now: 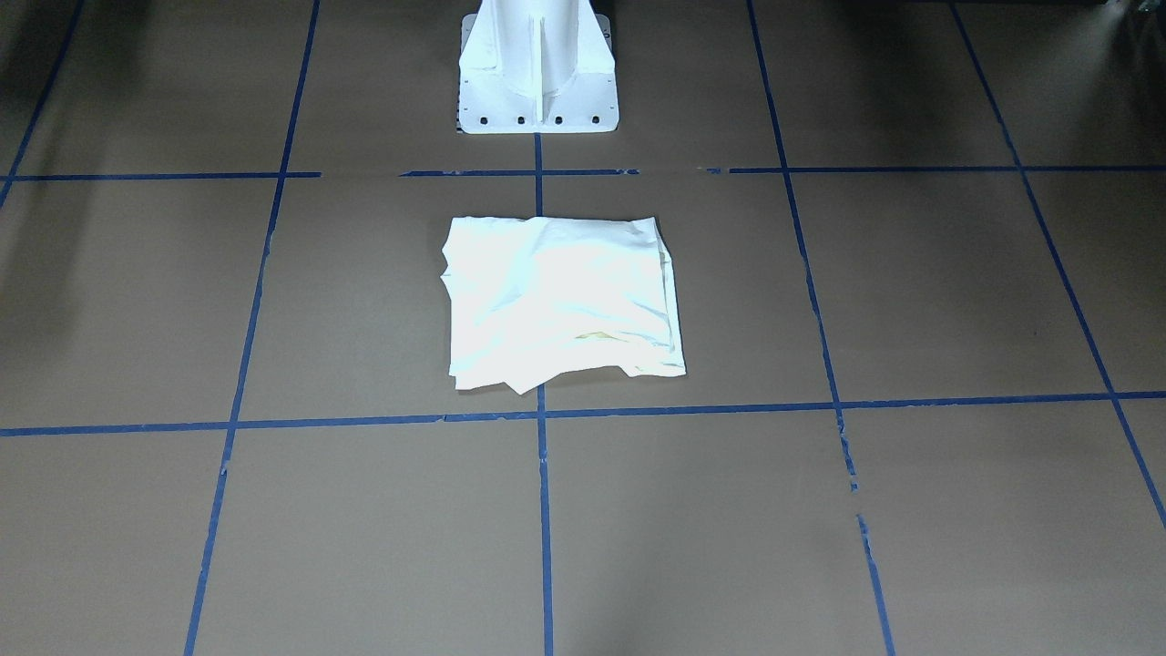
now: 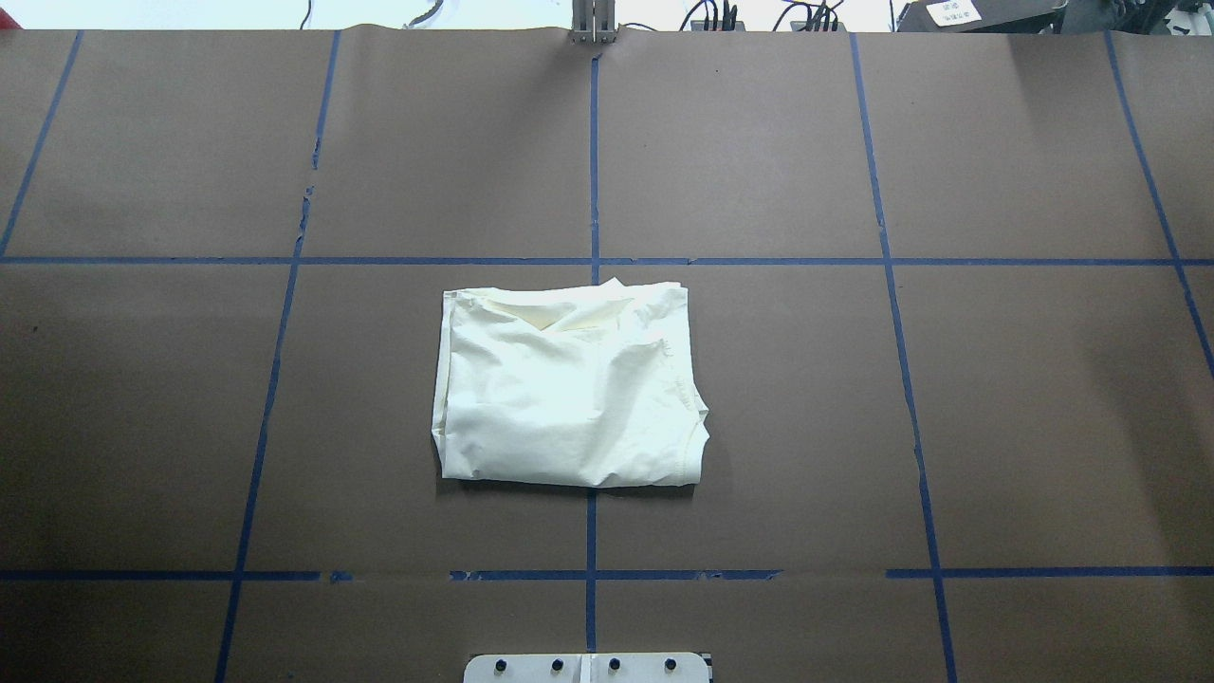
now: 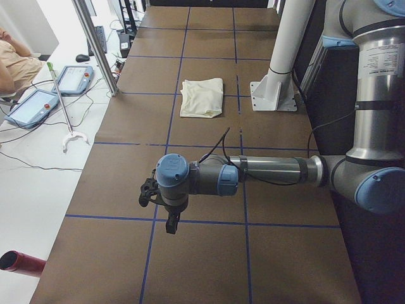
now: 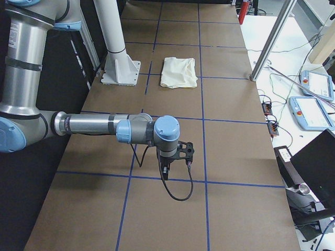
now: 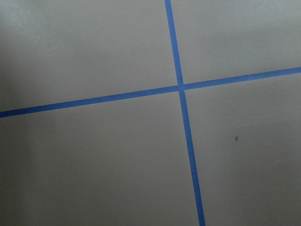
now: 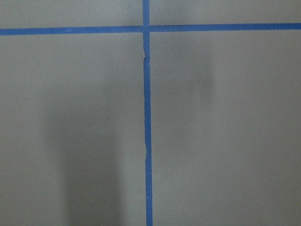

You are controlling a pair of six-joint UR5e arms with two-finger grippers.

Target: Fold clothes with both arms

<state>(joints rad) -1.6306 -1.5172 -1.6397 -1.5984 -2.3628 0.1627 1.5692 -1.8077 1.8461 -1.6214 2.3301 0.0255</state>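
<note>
While both arms are held out to the table's ends, the shirt (image 2: 569,384) lies folded into a rough, creased rectangle at the centre of the overhead view, pale side up, straddling a line of blue tape (image 2: 593,142). The white pedestal (image 2: 586,667) stands at 6 o'clock from it, apart from the cloth; nothing touches or covers the shirt. From the left end, the left arm (image 3: 272,170) stretches level over the table, and the left gripper (image 3: 170,223) hangs at 9 o'clock from the shirt, well apart from it. From the right end, the right arm (image 4: 89,125) is posed likewise, with the right gripper (image 4: 165,171) pointing down. Whether either tool is wide or narrow cannot be told; neither holds cloth. Both wrist views show only tape crossings on brown paper (image 2: 948,398), which covers the whole table in a taped grid. Off the far long edge are two pendants (image 3: 74,79) on a pale floor with loose cables, a metal post (image 3: 95,44), a seated person (image 3: 12,63), a red tube (image 3: 22,263) and a laptop (image 4: 314,162).
</note>
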